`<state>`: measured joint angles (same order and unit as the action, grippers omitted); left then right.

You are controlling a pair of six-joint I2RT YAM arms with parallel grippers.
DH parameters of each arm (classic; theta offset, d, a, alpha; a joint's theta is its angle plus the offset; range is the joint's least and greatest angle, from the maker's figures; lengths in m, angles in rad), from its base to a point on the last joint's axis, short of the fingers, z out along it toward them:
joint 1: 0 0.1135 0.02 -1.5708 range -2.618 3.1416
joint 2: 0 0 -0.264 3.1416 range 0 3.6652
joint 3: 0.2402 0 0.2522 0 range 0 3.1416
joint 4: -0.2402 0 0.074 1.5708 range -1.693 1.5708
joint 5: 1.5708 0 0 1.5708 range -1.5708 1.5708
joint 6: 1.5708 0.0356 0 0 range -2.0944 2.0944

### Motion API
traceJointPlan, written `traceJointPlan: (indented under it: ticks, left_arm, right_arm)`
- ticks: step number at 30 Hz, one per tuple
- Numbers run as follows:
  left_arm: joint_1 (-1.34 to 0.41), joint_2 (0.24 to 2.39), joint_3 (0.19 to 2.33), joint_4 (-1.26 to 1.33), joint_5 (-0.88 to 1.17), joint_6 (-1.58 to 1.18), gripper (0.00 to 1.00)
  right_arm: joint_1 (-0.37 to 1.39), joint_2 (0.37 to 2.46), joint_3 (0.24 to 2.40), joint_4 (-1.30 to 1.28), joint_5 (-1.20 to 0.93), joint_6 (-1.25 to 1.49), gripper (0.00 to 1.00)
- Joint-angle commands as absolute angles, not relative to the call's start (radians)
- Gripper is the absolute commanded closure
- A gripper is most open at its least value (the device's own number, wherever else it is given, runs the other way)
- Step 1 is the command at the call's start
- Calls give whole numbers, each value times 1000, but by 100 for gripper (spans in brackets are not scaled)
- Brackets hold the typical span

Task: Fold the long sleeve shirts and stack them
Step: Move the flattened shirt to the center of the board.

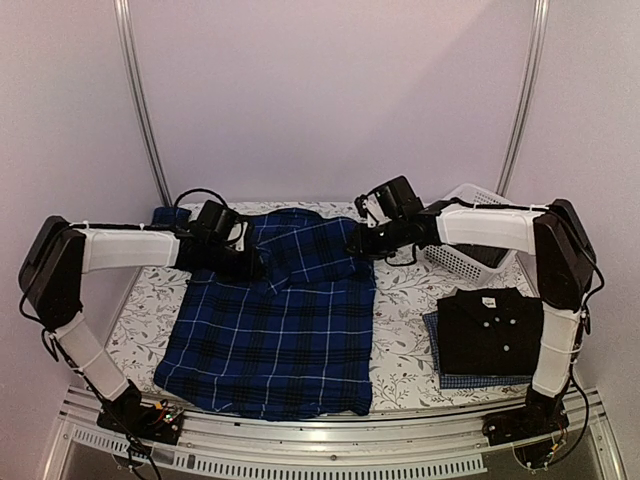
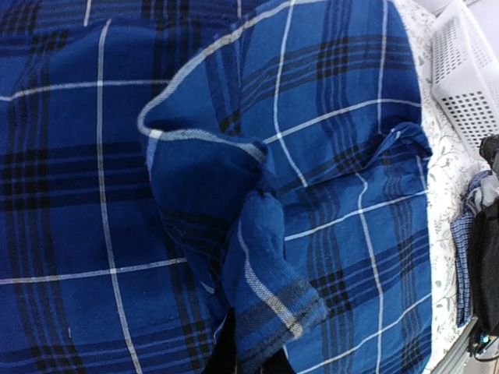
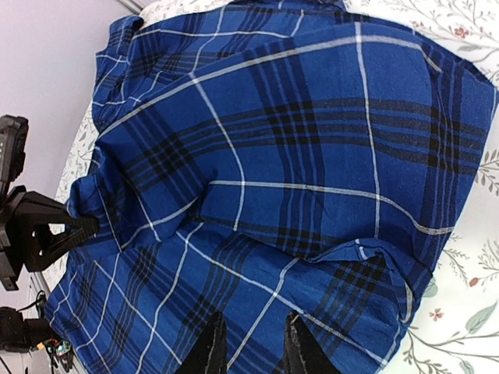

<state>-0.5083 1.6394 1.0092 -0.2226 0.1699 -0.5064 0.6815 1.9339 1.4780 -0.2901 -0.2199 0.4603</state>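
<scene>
A dark blue plaid long sleeve shirt (image 1: 270,335) lies spread over the middle of the table. My left gripper (image 1: 252,264) is shut on a raised fold of its cloth (image 2: 265,273) near the upper left; in the left wrist view the pinch (image 2: 251,352) is at the bottom edge. My right gripper (image 1: 356,244) hovers over the shirt's upper right edge. Its fingers (image 3: 210,347) stand apart over the plaid cloth (image 3: 296,156), holding nothing. A folded black shirt (image 1: 490,328) with white buttons rests on a folded blue check shirt (image 1: 452,379) at the right.
A white lattice basket (image 1: 468,238) stands at the back right, behind the right forearm, and shows in the left wrist view (image 2: 468,78). The flowered tablecloth (image 1: 400,330) shows between the plaid shirt and the stack. A metal rail (image 1: 330,438) runs along the near edge.
</scene>
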Motion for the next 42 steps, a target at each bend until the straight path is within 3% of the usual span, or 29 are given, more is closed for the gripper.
traceJointPlan:
  ticks: [1,7,19,24,32,42]
  left_arm:
    - [-485,1721,999,-176,201,-539,100]
    - [-474,1838,1026,-154,217,-553,100]
    - [-474,2053,1212,-110,335,-629,100]
    - [-475,2045,1286,-155,347,-633,100]
    - [-459,1968,1436,-260,347,-595,100]
    - [-342,1958,1574,-335,420,-537,100]
  right_arm:
    - [653,2047,1484,-225,-227,501,78]
    - [615,2151,1496,-209,-219,523,83]
    - [481,2266,1611,-252,-222,485,83]
    - [480,2267,1672,-318,-231,427,80]
    - [522,2102,1623,-394,-188,404,68]
    - [733,1773,1232,-394,-73,527,62]
